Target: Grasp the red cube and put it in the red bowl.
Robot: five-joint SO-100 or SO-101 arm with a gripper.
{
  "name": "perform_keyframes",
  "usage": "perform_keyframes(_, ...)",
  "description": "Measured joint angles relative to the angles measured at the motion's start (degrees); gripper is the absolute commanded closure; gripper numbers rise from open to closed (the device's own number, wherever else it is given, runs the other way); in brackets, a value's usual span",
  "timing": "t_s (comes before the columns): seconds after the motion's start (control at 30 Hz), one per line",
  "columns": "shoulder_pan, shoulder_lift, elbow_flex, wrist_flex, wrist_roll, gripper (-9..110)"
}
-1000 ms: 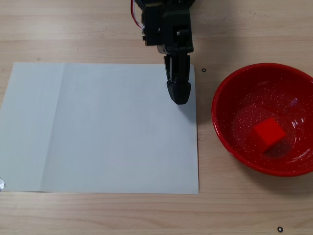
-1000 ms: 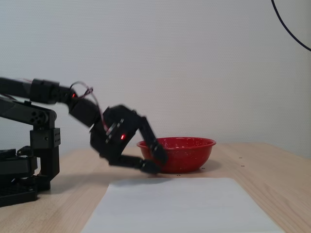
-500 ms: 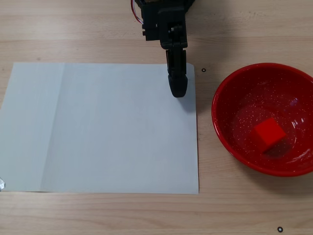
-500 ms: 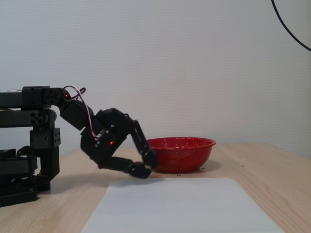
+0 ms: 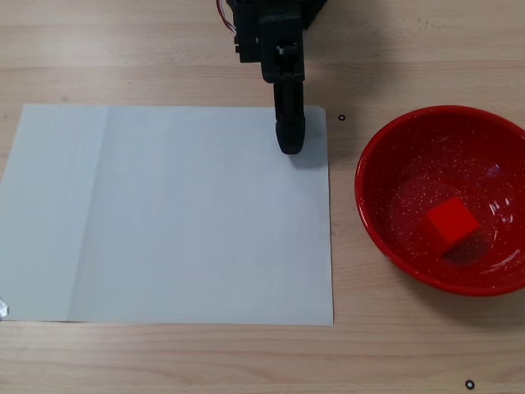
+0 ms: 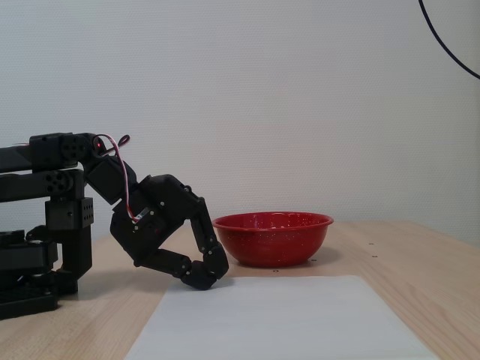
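The red cube (image 5: 451,222) lies inside the red bowl (image 5: 377,215), just below the bowl's middle in a fixed view from above. In a fixed view from the side the bowl (image 6: 272,238) stands on the table and the cube is hidden behind its wall. My black gripper (image 5: 290,144) is shut and empty, folded back over the top right corner of the white paper. In the side view the gripper (image 6: 204,274) tips down close to the paper's far edge, left of the bowl and apart from it.
A white paper sheet (image 5: 164,222) covers the left and middle of the wooden table. The arm's base (image 6: 37,247) stands at the left in the side view. Small black rings (image 5: 342,117) mark the table near the bowl.
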Motion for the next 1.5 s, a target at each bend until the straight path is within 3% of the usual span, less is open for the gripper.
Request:
perform_keyframes(0.27, 0.18, 0.62, 0.0, 8.53, 0.09, 101)
perform_keyframes(1.5, 0.09, 0.7, 0.0, 8.96, 6.15, 101)
